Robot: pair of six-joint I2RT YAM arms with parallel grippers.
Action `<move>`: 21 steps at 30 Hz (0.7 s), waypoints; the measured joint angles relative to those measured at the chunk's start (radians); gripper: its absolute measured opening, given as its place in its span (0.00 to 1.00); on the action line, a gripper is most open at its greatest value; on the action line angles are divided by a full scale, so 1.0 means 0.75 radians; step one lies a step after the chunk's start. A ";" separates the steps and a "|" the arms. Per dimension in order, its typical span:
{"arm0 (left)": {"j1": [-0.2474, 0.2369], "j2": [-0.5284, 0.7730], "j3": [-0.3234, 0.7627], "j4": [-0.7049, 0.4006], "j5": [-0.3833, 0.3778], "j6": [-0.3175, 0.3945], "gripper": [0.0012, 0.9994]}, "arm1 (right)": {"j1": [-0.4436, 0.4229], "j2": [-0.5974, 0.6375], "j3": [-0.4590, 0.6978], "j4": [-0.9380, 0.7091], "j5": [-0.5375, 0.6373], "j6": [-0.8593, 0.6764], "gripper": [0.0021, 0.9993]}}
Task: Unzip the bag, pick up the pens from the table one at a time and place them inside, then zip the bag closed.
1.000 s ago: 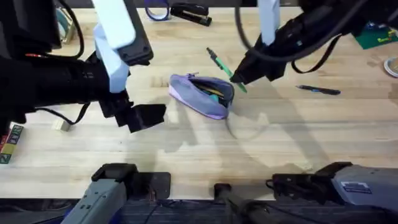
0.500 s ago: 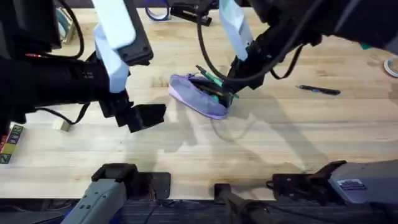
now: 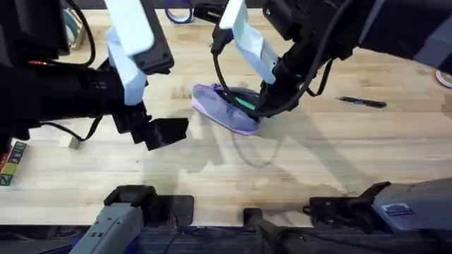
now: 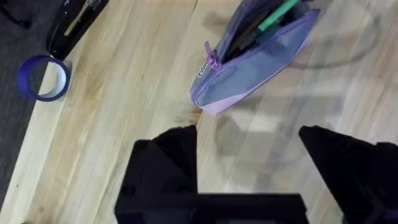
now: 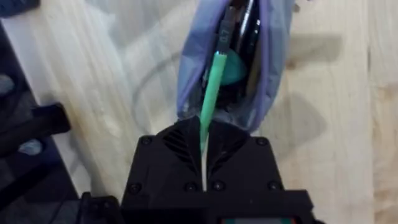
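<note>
The lavender and grey-blue bag (image 3: 224,111) lies unzipped mid-table, its mouth gaping. My right gripper (image 3: 267,106) hangs at the bag's right end, shut on the green pen (image 3: 244,103), whose front part reaches into the opening. In the right wrist view the green pen (image 5: 211,93) runs from my pinched gripper (image 5: 204,140) into the bag (image 5: 273,68), beside dark items inside. The dark pen (image 3: 361,102) lies on the table (image 3: 318,162) to the right. My left gripper (image 3: 167,131) hovers open left of the bag (image 4: 249,74), nothing between its fingers (image 4: 177,155).
A black stapler (image 3: 215,13) and a blue tape ring (image 3: 178,14) sit at the table's far edge; the ring (image 4: 42,78) also appears in the left wrist view. A coloured block (image 3: 10,164) lies at the left edge. Bare wood lies in front of the bag.
My right gripper has carried the green pen leftward and down from beside the bag's right end, so the pen's tip now sits inside the opening. The left arm has not moved.
</note>
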 joint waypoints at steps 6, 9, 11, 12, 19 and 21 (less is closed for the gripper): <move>0.000 0.000 0.000 0.000 0.000 0.000 0.99 | -0.001 0.001 0.000 0.027 0.038 -0.014 0.03; 0.000 0.000 0.000 0.000 0.000 0.000 0.99 | -0.001 0.004 0.000 0.023 0.044 -0.017 0.03; 0.000 0.000 0.000 0.000 0.000 0.000 0.99 | 0.000 0.013 0.000 0.009 0.045 -0.017 0.03; 0.000 0.000 0.000 0.000 0.000 0.000 0.99 | 0.000 0.018 0.000 0.006 0.045 -0.017 0.03; 0.000 0.000 0.000 0.000 0.000 0.000 0.99 | 0.001 0.060 0.000 0.046 0.048 -0.018 0.03; 0.000 0.000 0.000 0.000 0.000 0.000 0.99 | 0.001 0.076 0.000 0.072 0.047 -0.017 0.03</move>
